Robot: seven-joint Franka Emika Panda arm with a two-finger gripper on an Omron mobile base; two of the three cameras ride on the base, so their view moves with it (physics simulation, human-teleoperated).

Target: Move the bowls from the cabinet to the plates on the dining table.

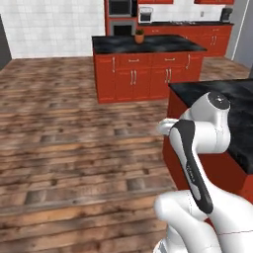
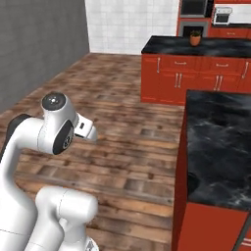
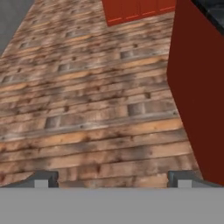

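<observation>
Item: gripper [image 3: 111,179], jaws spread wide, empty, aimed at plank floor [image 3: 87,109]. Dining table [image 2: 220,142] close on my right; I see no bowls or plates. Risk: I judge the elbow could clip its red base while driving.

A wooden plank floor [image 3: 87,109] in mottled brown stretches ahead of the gripper. Further ahead stands a red island with silver-handled doors [image 1: 148,74] and a black top carrying a small potted plant [image 1: 139,35]. White tiled wall [image 1: 54,24] lies beyond, with a built-in oven [image 1: 121,10]. A grey wall [image 2: 34,49] runs to the left.
</observation>
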